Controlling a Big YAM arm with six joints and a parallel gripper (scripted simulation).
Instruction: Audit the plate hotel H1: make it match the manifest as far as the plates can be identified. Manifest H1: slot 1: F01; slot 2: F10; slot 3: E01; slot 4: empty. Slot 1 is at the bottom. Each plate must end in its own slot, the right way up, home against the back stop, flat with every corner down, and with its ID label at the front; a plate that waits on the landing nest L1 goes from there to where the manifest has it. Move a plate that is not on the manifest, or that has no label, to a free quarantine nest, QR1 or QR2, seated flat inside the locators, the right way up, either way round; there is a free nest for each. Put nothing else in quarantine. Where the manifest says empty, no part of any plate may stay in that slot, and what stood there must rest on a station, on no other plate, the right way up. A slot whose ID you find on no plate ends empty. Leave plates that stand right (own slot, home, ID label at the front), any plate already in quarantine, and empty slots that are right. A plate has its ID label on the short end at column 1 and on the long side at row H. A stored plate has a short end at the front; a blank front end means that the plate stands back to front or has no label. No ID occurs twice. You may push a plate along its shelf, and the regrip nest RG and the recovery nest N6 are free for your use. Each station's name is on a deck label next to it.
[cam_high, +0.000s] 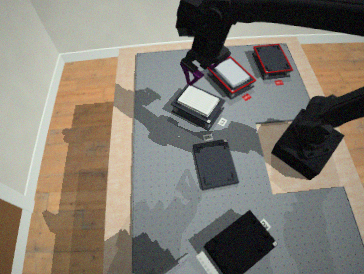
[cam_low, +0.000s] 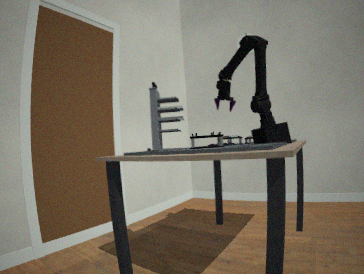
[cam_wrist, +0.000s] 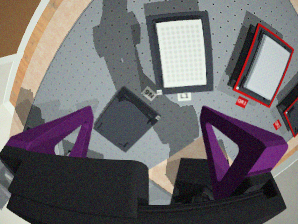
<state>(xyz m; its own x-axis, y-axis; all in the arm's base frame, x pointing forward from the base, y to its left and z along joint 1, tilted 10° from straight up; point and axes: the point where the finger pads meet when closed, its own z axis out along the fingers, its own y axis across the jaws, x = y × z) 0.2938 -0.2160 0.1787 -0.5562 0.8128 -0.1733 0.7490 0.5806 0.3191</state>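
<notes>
My gripper (cam_high: 192, 75) has purple fingers, is open and empty, and hangs high above the deck. It shows in the side view (cam_low: 225, 103) and the wrist view (cam_wrist: 149, 143). Below it a white-topped plate (cam_high: 199, 100) lies on a dark nest, also visible in the wrist view (cam_wrist: 180, 52). A second white-topped plate (cam_high: 231, 74) sits in a red-framed nest and shows in the wrist view (cam_wrist: 266, 66). The plate hotel (cam_high: 240, 244) stands at the near edge, and only its dark top shows. From the side (cam_low: 162, 117) its shelves are too small to read. No labels are legible.
A second red-framed nest (cam_high: 272, 58) at the back right holds nothing. A dark nest (cam_high: 215, 164) mid-deck holds nothing. The arm's base (cam_high: 307, 145) stands on the right. A pale strip (cam_high: 205, 260) shows at the hotel's lower left.
</notes>
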